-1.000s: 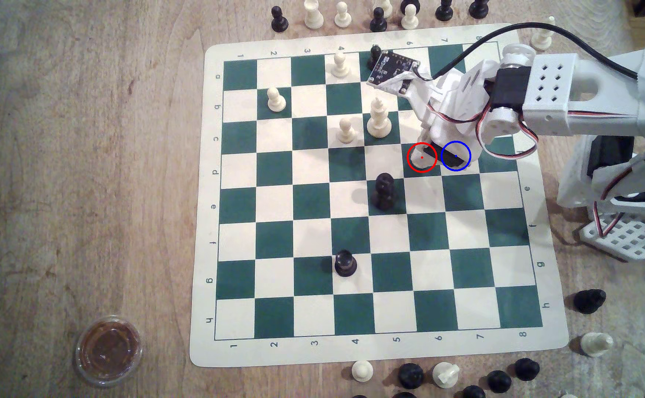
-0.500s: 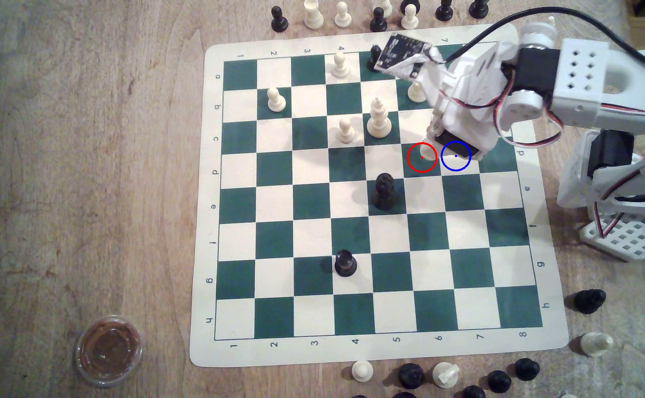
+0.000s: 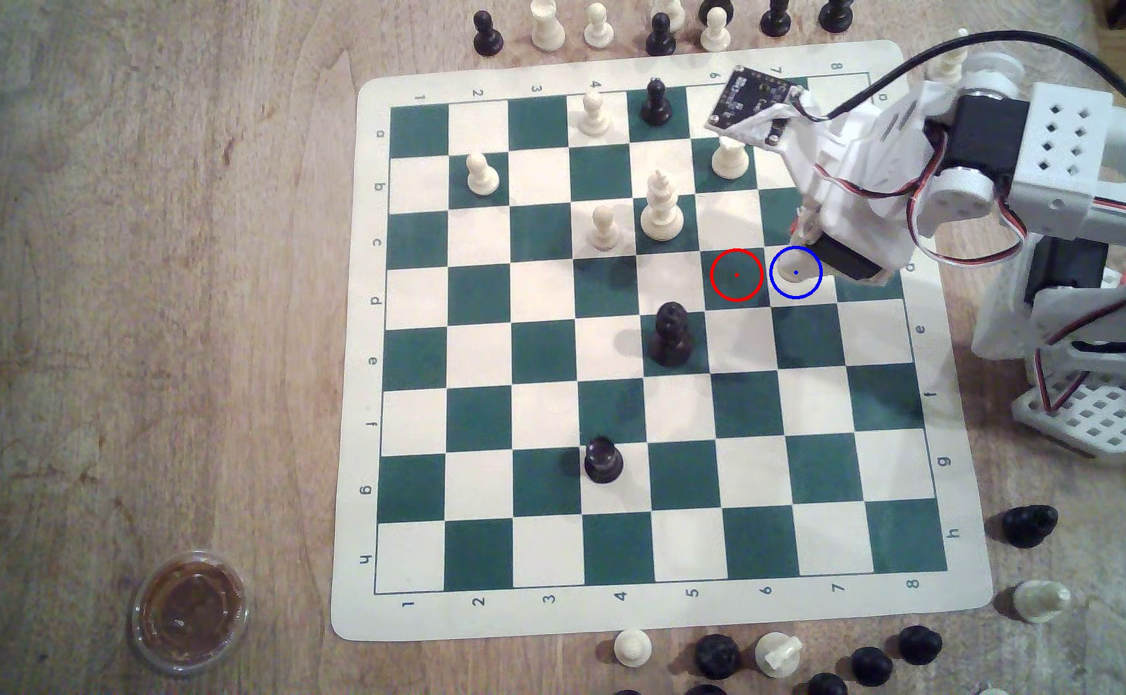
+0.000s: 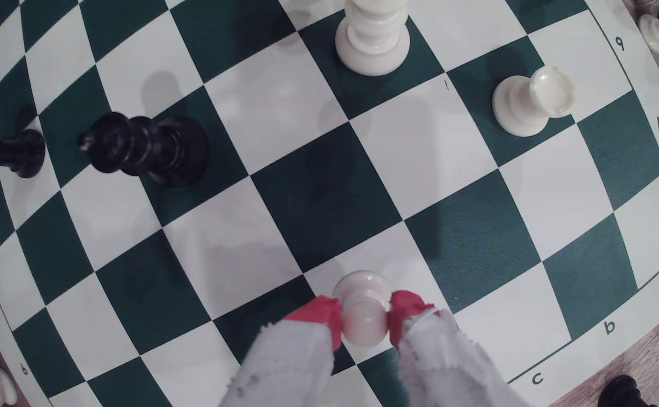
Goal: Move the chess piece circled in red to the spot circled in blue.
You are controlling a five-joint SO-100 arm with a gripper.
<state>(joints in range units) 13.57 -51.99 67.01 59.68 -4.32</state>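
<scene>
Bare squares round d7; nearest blockers cream rook, black king, both well apart.

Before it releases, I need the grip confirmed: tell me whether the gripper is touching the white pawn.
Touching. In the wrist view the red fingertips of the gripper press against both sides of the white pawn, with no gap on either side.

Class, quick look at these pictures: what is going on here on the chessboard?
A robot arm's gripper is shut on a small cream pawn, its red-tipped jaws pinching the ball head. The pawn is over the cream square circled in blue, and the red-circled green square is vacant. Whether its base touches the board can't be told.
</scene>
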